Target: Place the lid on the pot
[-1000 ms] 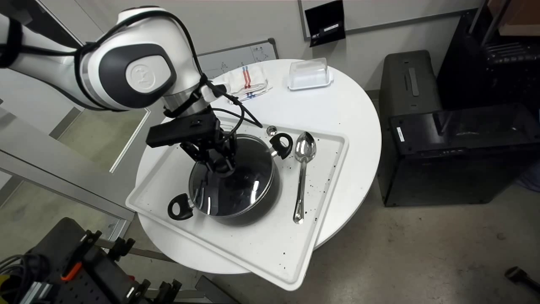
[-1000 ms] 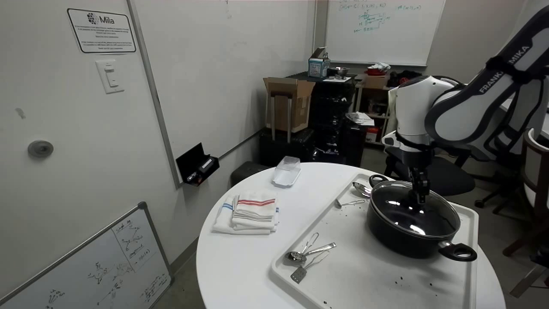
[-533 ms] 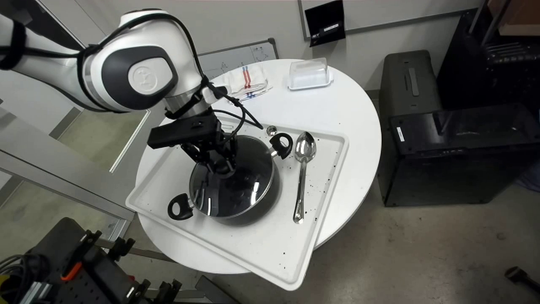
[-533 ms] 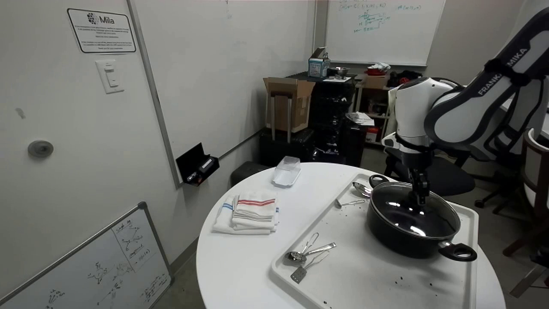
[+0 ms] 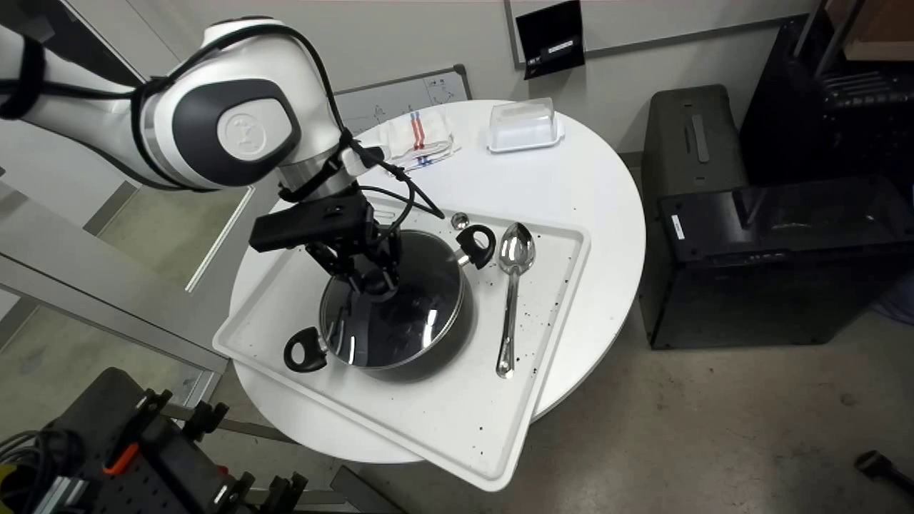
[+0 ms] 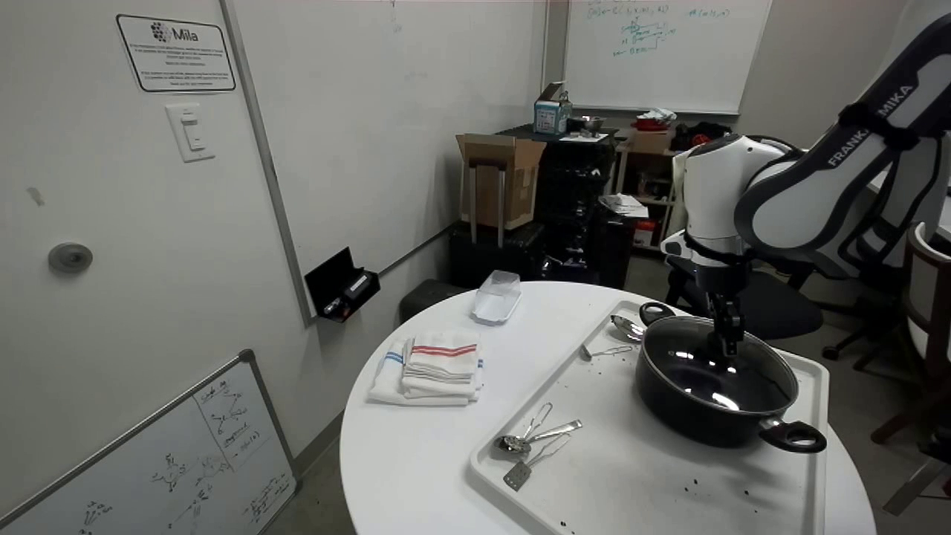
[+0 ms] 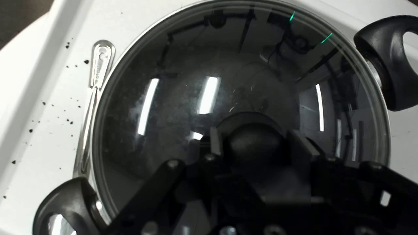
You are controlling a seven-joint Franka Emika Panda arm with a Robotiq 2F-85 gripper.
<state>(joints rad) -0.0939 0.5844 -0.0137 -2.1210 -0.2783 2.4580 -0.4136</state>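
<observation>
Lid [image 7: 235, 71] covers 2-handled pot [image 6: 687, 409] — standing in tray [image 6: 631, 483].

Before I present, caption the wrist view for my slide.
The gripper straddling the knob of a glass lid over the black pot, a spoon handle alongside on the white tray.

In an exterior view, the sign [image 6: 177, 63] on the left wall [image 6: 89, 171] is headed "Mila" beside a dotted logo [image 6: 160, 31], its smaller lines too fine to read. The arm [image 6: 795, 193] bears "FRANKA" and, past a black strap [image 6: 874, 123], "MIKA". Handwriting on the far whiteboard [image 6: 669, 78] and near left board [image 6: 171, 446], and the stamp [image 7: 99, 70] on the spoon [image 7: 86, 127] in the wrist view, cannot be made out.
</observation>
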